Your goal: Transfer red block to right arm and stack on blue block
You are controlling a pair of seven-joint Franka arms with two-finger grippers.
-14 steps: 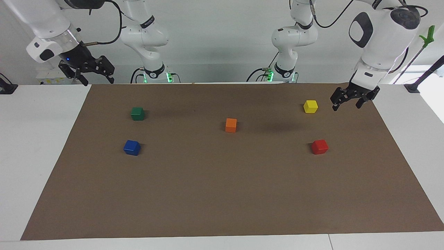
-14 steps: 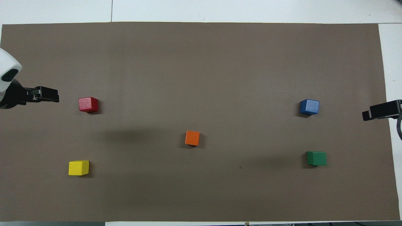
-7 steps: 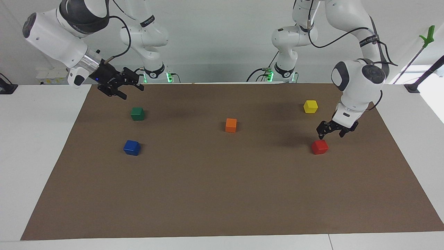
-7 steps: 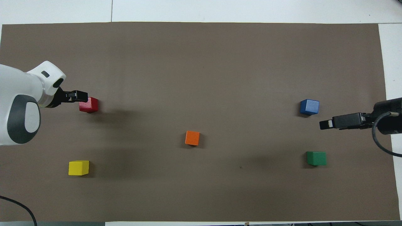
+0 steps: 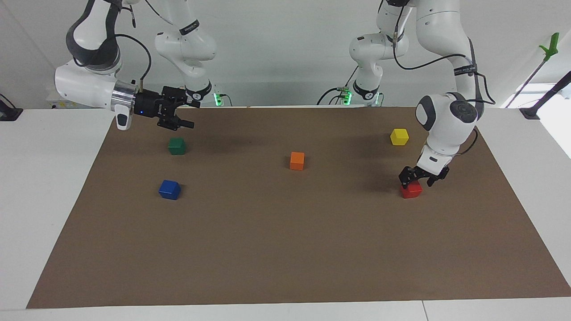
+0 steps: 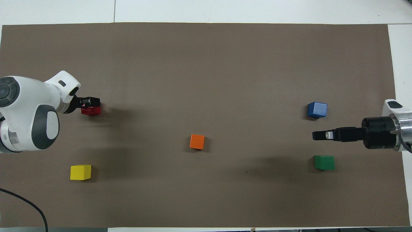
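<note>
The red block [image 5: 411, 191] lies on the brown mat [image 5: 285, 249] toward the left arm's end, also in the overhead view [image 6: 91, 111]. My left gripper [image 5: 417, 180] is open and low over it, its fingers down at the block's top edges; it covers part of the block in the overhead view [image 6: 93, 102]. The blue block [image 5: 170, 189] [image 6: 317, 109] lies toward the right arm's end. My right gripper [image 5: 192, 116] [image 6: 315, 135] is open, held level in the air over the mat between the blue block and the green block.
A green block [image 5: 177, 146] lies nearer to the robots than the blue block. An orange block [image 5: 297, 160] lies mid-mat. A yellow block [image 5: 399, 136] lies nearer to the robots than the red block. White table borders the mat.
My left gripper came down onto the red block. My right gripper swung in from off the mat's edge to over the mat by the green block.
</note>
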